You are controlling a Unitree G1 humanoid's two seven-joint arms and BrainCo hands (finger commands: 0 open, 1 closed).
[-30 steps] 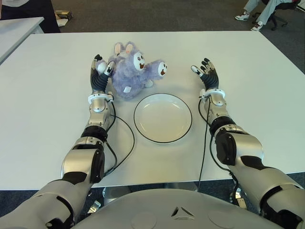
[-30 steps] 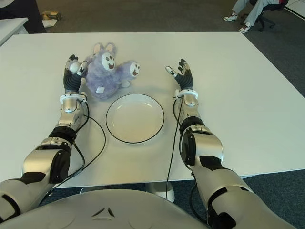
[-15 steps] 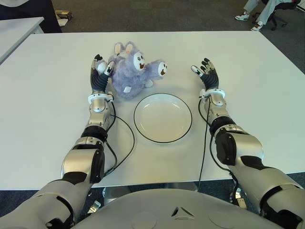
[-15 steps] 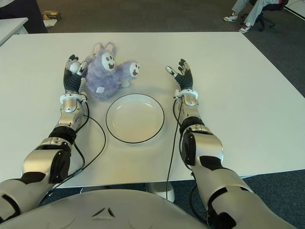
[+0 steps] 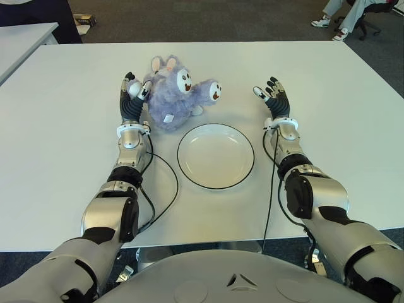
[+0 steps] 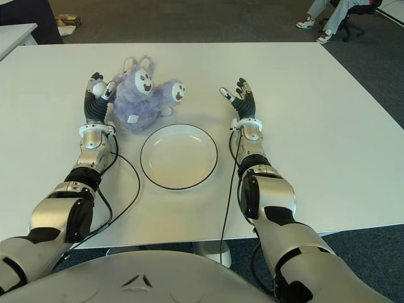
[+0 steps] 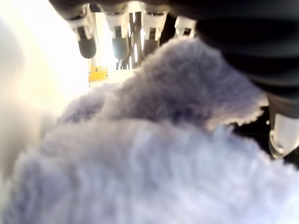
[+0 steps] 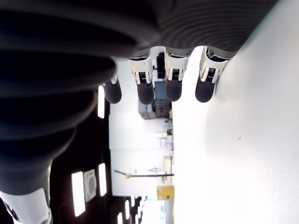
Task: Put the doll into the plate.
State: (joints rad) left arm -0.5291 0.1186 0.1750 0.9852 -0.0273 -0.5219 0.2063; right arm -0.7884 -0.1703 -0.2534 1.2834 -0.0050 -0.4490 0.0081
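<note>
Purple plush fills the left wrist view, and that tells the story: the doll lies on the white tabletop, just beyond the far left rim of the plate, and the left hand is pressed in against its left flank. Its fingers stand extended over the fluff with the thumb out on the other side of a fold of fur, so it cups the toy without having closed on it; to my eye this is the set-up for a grasp, palm placed so the fingers can wrap round the soft body. Over on the other side, the right hand shows to the right of the plate, well apart from the doll, fingers spread and holding nothing, palm turned inward as if ready to help steady the toy. The plate holds nothing yet, so the carry is not yet done. Around the tabletop runs dark grey carpet; another pale table stands at the far left, and a person's legs by a rolling chair show at the far right.
</note>
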